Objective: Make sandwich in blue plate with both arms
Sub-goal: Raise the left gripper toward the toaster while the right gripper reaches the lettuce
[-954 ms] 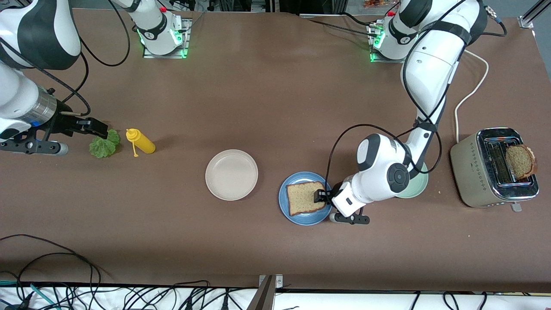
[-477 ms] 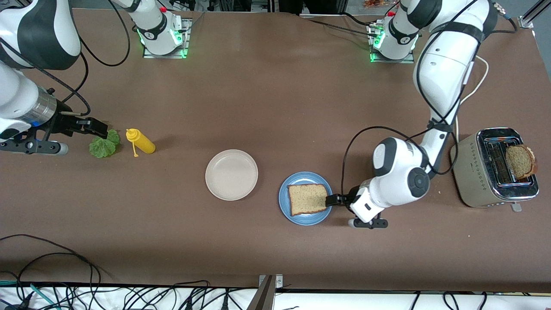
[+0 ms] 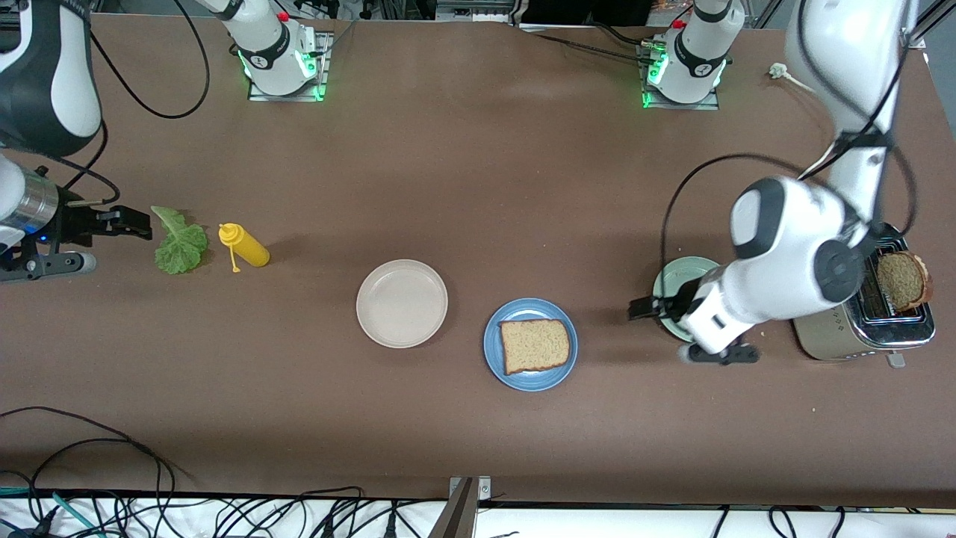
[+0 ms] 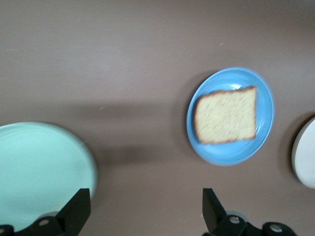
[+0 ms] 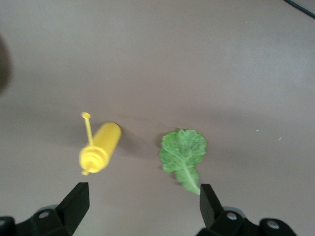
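A matte brown tabletop (image 3: 463,172) fills nearly the whole front view under even, soft light, ending at its nearer edge in a white strip (image 3: 597,521) strewn with tangled black cables (image 3: 97,478), where a small grey metal bracket (image 3: 464,499) is fixed at the middle.

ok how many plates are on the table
3: the blue plate holding a bread slice, the beige plate beside it toward the right arm's end, and the green plate partly under the left pincer.

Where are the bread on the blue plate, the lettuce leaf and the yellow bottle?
bread (image 3: 534,346), front view, middle of slice.
lettuce leaf (image 3: 180,244), front view, leaf's middle.
yellow bottle (image 3: 249,248), front view, bottle's body.
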You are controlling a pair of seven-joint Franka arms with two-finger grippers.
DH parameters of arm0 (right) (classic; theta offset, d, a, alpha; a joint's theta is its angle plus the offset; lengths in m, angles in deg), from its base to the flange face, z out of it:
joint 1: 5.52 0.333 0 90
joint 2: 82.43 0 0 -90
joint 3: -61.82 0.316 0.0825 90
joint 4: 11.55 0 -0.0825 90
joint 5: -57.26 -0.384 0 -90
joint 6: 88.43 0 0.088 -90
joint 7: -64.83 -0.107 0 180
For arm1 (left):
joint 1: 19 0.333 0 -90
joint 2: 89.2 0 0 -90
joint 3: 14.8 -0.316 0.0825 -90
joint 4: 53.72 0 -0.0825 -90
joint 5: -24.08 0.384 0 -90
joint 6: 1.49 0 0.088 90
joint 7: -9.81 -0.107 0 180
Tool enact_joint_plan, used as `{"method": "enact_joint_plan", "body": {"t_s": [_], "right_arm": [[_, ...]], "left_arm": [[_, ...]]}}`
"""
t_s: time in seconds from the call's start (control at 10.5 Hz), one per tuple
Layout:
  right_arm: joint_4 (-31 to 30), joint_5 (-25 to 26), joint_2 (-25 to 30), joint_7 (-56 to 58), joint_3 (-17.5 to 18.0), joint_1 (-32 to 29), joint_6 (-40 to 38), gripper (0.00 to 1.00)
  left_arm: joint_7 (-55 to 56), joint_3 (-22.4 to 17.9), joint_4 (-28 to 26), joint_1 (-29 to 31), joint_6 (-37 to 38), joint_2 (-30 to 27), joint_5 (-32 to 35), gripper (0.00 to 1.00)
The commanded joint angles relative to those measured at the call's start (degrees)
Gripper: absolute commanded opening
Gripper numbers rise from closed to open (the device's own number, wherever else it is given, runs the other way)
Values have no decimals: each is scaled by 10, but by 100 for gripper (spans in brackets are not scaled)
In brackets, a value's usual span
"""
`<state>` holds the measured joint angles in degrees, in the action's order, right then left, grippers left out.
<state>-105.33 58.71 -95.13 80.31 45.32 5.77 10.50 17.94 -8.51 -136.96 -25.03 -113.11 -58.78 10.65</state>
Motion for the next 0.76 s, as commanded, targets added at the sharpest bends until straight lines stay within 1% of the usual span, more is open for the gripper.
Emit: {"method": "enact_joint_plan", "body": {"t_s": [0.0,0.1,0.19,0.38,0.48,0.57,0.67], "right_arm": [[7,23,-49,130,3,-31,-8,100],[5,23,-66,154,3,-36,-7,100],[-4,23,-79,187,3,-40,0,100],[-41,24,-96,231,3,-44,32,100],[-77,25,-96,261,2,-53,75,100],[-116,25,-97,296,2,-64,125,100],[-151,25,-97,337,2,-79,183,100]], "left_arm": [[2,-11,-56,-20,80,-122,163,100],[2,-10,-56,-20,107,-142,172,100],[-2,-10,-56,-13,118,-155,172,100],[-1,-13,-53,-7,115,-175,173,100],[1,-14,-54,1,111,-178,170,100],[3,-14,-68,6,112,-198,173,100],[8,-14,-89,3,112,-230,192,100]]}}
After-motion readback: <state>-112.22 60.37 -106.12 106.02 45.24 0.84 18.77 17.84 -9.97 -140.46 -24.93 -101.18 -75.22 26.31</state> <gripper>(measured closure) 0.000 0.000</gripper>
